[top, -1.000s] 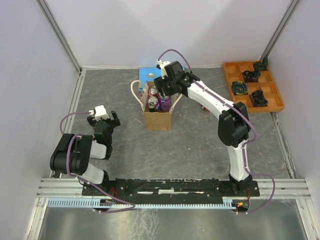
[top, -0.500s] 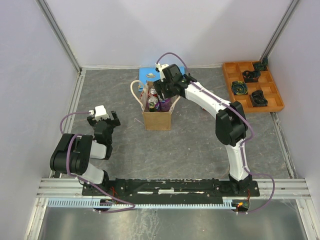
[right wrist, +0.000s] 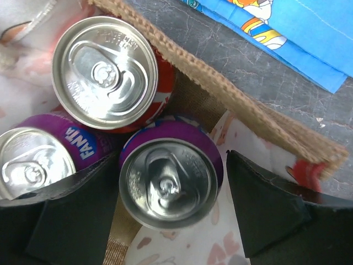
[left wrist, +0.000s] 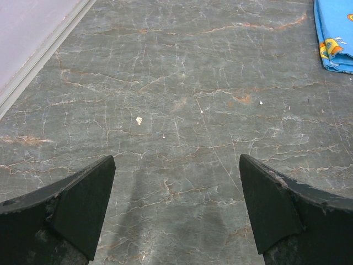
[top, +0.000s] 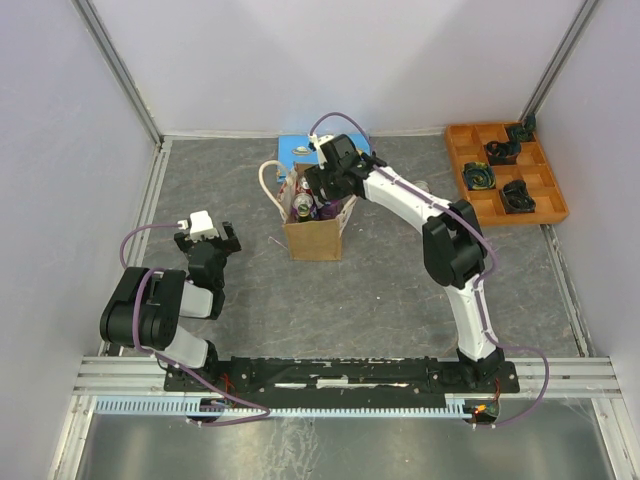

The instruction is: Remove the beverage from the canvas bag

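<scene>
The tan canvas bag (top: 313, 238) stands upright at the table's middle back, its woven rim (right wrist: 242, 110) showing in the right wrist view. Inside stand three beverage cans: a red one (right wrist: 105, 72), a purple Fanta one (right wrist: 33, 163) and another purple one (right wrist: 168, 182). My right gripper (right wrist: 172, 165) reaches down into the bag's mouth (top: 318, 190), open, with one finger on each side of that second purple can; a gap shows at the right finger. My left gripper (left wrist: 176, 165) hangs open over bare table at the left (top: 205, 238), holding nothing.
A flat blue printed cloth (top: 300, 147) lies just behind the bag, seen also in the right wrist view (right wrist: 287, 33). An orange compartment tray (top: 505, 170) with dark parts sits at the back right. A cream rope handle (top: 268, 180) loops off the bag's left side.
My right gripper has moved left and down into the bag's mouth and its jaws have widened. The left arm has not moved.
</scene>
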You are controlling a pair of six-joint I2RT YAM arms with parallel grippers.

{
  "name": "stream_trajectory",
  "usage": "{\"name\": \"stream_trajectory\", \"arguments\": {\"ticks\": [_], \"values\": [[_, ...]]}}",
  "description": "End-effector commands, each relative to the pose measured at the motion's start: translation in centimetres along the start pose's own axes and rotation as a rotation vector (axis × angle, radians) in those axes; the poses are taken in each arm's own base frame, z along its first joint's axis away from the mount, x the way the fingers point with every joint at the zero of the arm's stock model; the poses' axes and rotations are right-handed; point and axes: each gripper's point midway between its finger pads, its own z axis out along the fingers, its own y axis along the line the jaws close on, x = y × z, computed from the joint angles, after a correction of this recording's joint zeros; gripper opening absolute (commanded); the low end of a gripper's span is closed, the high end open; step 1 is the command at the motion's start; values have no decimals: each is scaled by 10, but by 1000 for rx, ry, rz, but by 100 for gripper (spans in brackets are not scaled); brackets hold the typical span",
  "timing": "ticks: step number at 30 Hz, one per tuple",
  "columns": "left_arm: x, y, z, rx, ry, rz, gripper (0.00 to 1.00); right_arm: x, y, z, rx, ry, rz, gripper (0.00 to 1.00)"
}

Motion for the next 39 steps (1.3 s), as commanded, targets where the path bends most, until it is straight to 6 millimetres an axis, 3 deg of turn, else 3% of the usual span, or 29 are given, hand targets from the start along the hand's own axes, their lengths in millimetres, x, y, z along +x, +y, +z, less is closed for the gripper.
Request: {"name": "stream_trajectory", "arguments": {"ticks": [1, 5, 7, 9, 12, 13, 18, 23, 28, 31, 35, 39], "values": [[-19, 1, 6, -16, -63, 14, 99, 6, -5, 15, 20, 27, 1, 84], [-19, 1, 6, -17, -62, 14, 99, 13, -5, 21, 21, 46, 5, 83], [-19, 1, 6, -16, -62, 14, 99, 15, -5, 22, 23, 51, 4, 77], [-19, 1, 6, -16, -63, 13, 99, 14, -5, 21, 21, 50, -2, 57], [-19, 1, 6, -16, -63, 13, 99, 9, -6, 16, 26, 35, -7, 11], [-19, 1, 6, -16, -63, 13, 99, 7, -7, 15, 30, 29, -6, 1], [-19, 1, 6, -16, -62, 14, 99, -25, -6, -7, 22, -62, -32, 0], [-19, 1, 6, -18, -62, 14, 99, -82, -3, -54, 7, -224, -54, 0], [-19, 1, 6, -17, -62, 14, 99, -135, 0, -119, -10, -409, -75, 0], [-19, 1, 6, -16, -63, 14, 99, -156, -1, -159, -9, -512, -85, 0], [-18, 1, 6, -16, -61, 14, 99, -175, -10, -215, 38, -646, -86, 0], [-19, 1, 6, -16, -63, 13, 99, -181, -33, -277, 151, -797, -60, 0]]}}
